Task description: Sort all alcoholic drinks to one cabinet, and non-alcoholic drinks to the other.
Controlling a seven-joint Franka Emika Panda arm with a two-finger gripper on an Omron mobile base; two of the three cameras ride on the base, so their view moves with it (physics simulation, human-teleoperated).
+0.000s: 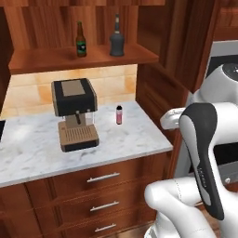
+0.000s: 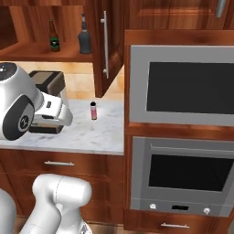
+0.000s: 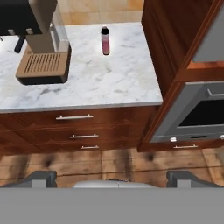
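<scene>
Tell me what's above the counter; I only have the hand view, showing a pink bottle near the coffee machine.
Observer: An open wall cabinet; a brown beer bottle stands upright on its shelf.
Operator: Anything beside it?
Observer: A squat dark grey bottle, to its right on the same shelf, not touching.
Operator: The door?
Observer: A door with a silver handle stands swung open at the shelf's right.
</scene>
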